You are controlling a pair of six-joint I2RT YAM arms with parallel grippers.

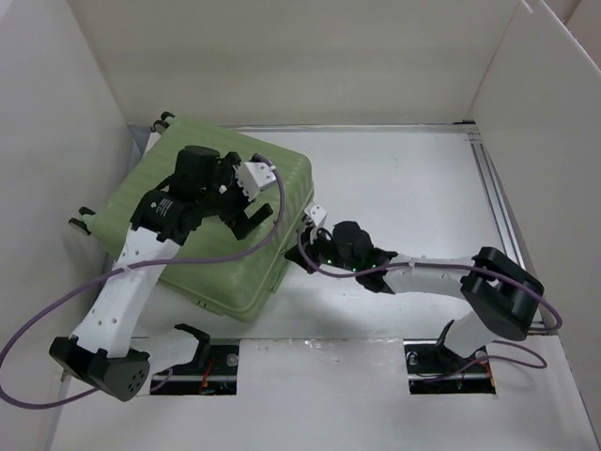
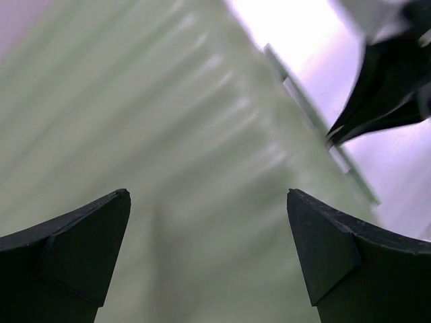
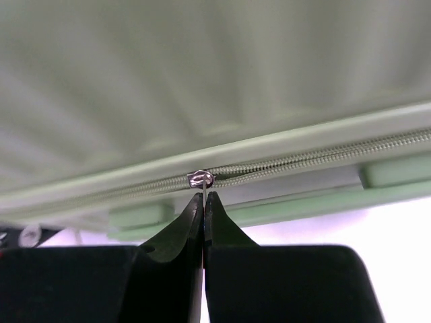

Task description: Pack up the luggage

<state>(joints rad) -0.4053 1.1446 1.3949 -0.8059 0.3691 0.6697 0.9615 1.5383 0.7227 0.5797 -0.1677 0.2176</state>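
Observation:
The luggage [image 1: 202, 258] is a light-green ribbed hard-shell suitcase lying flat and closed at the left of the table. My left gripper [image 1: 246, 218] is open just above its lid; the left wrist view shows the ribbed shell [image 2: 188, 168] between the spread fingers [image 2: 81, 242]. My right gripper [image 1: 311, 225] is at the suitcase's right side, shut on the thin metal pull tab of the zipper slider [image 3: 200, 179]. The zipper [image 3: 303, 160] looks parted to the right of the slider and joined to its left.
White walls enclose the table on the left, back and right. A metal rail [image 1: 502, 216] runs along the table's right side. Purple cables [image 1: 38, 324] loop from both arms. Small black wheels [image 1: 83, 218] stick out at the suitcase's left edge.

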